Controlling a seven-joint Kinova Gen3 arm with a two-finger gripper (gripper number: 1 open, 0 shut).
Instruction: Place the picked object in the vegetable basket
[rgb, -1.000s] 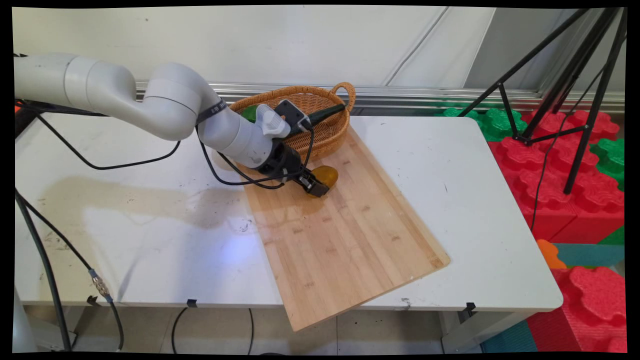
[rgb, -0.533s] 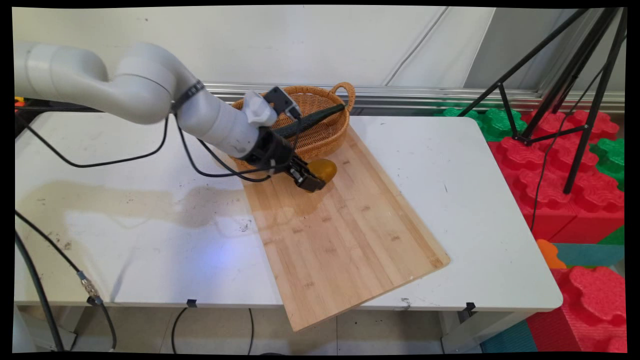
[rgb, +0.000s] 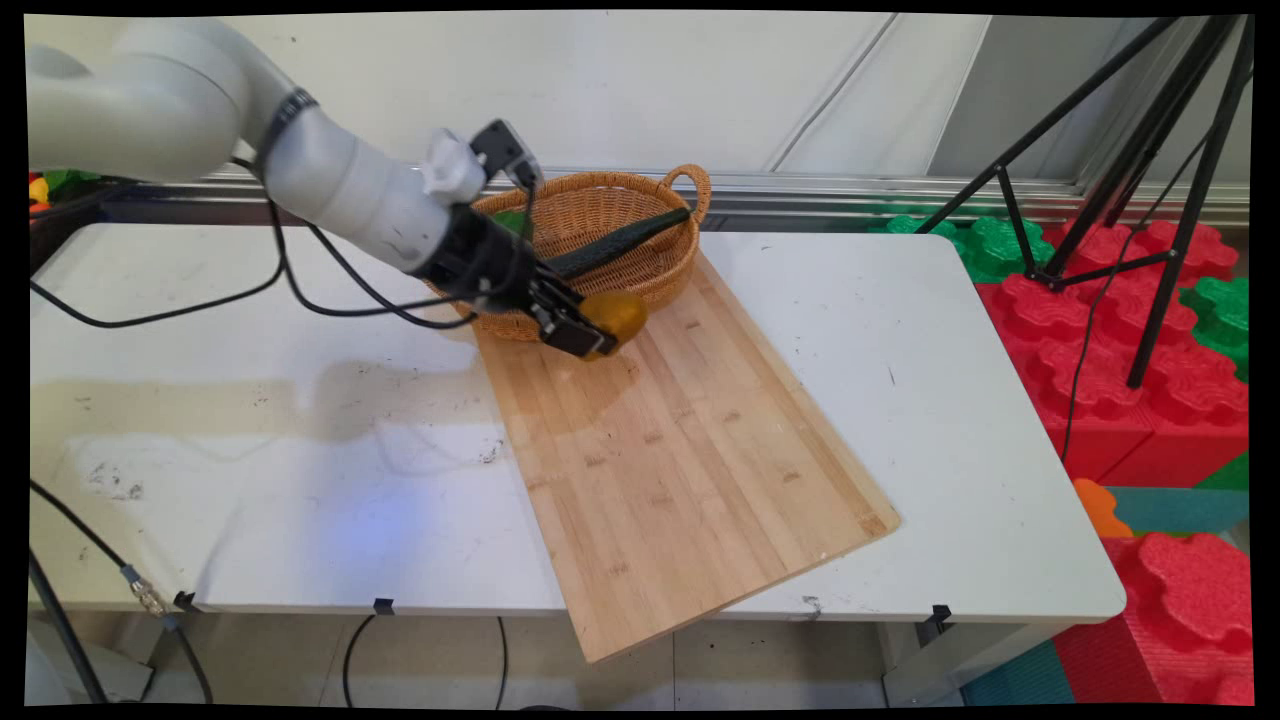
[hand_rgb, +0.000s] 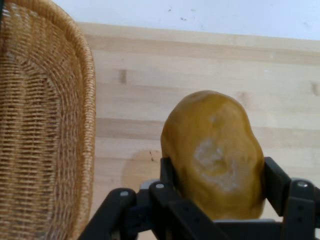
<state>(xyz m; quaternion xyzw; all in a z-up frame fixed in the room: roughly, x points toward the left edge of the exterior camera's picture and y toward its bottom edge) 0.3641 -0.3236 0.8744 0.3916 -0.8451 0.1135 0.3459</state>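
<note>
Now the hand (rgb: 590, 335), clamped on the potato (rgb: 615, 315), has lifted it off the wooden board (rgb: 680, 450) and swung it toward the wicker basket (rgb: 620, 240) on the counter (rgb: 900, 330).

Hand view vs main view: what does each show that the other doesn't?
Hand view only: a pale scuffed patch on the potato, and the fingers pressed against its sides.
Main view only: a dark green vegetable lying in the basket, the tripod, foam blocks.
Both: tool gripping the potato above the wooden board, beside the basket.
</note>
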